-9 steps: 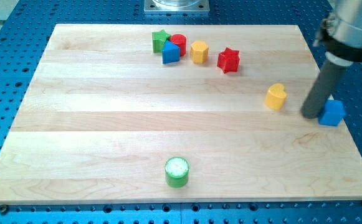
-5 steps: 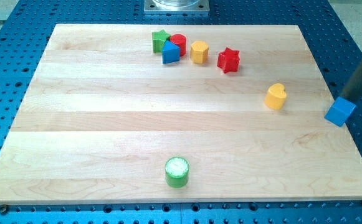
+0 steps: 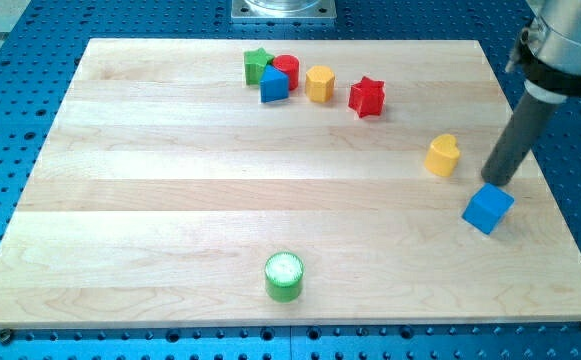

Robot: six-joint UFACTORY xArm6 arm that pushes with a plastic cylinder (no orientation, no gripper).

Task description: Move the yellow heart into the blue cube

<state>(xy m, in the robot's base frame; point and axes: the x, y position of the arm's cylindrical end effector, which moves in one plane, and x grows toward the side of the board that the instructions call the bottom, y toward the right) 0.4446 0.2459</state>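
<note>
The yellow heart (image 3: 443,156) stands on the wooden board (image 3: 170,200) at the view's right. The blue cube (image 3: 488,208) lies below and to the right of the heart, turned at an angle, a small gap apart from it. My tip (image 3: 496,181) is just above the blue cube's top edge and to the right of the yellow heart; whether it touches the cube I cannot tell. The dark rod rises from it toward the view's top right.
Near the view's top edge stand a green star (image 3: 258,64), a red cylinder (image 3: 286,70), a blue block (image 3: 273,85), a yellow block (image 3: 319,83) and a red star (image 3: 367,96). A green cylinder (image 3: 284,276) stands near the view's bottom edge.
The blue cube has slid toward the view's bottom left, away from the board's right edge. My tip swung out to the right, then came back left and down behind the cube. The heart stayed put.
</note>
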